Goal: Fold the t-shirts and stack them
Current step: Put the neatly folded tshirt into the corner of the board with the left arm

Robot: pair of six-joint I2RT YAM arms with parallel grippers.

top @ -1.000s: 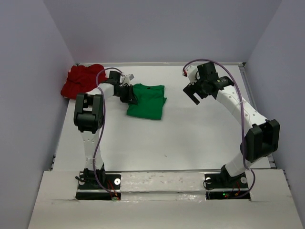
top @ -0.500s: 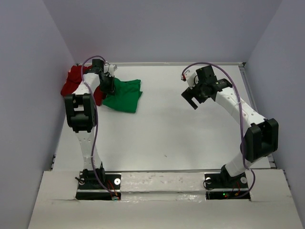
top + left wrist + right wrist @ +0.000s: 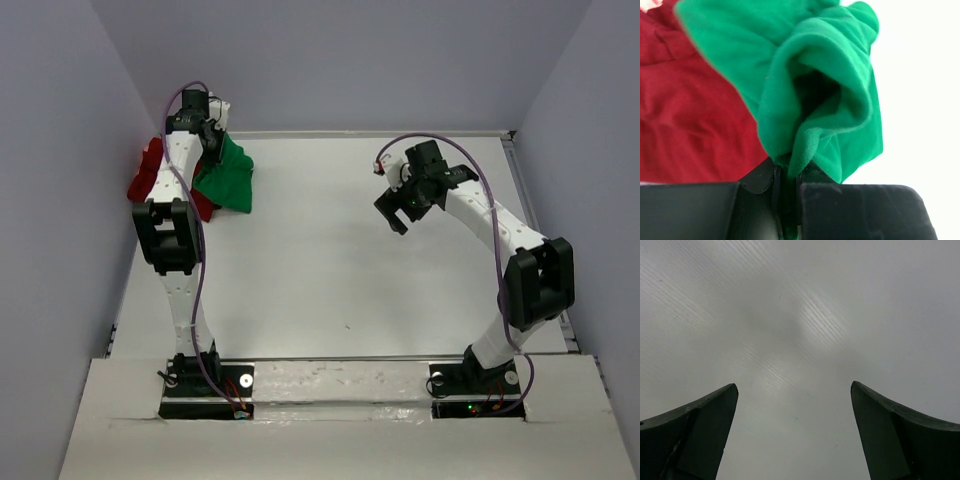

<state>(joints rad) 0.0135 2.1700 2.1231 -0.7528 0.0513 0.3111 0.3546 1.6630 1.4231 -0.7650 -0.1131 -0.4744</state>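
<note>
The crumpled green t-shirt hangs lifted at the table's far left, its lower edge drooping toward the red t-shirt that lies bunched against the left wall. My left gripper is shut on the green t-shirt's edge. In the left wrist view a thick green fold is pinched between the black fingers, with red cloth beneath and to the left. My right gripper hovers open over bare table right of centre, and its fingers hold nothing.
White table surface spreads between the arms. Grey walls close in at the left, back and right. A raised white ledge carries both arm bases at the near edge.
My left gripper has carried the green t-shirt leftward and up, from the table's middle-left to over the red t-shirt's edge. My right arm has drifted slightly left and nearer, still open.
</note>
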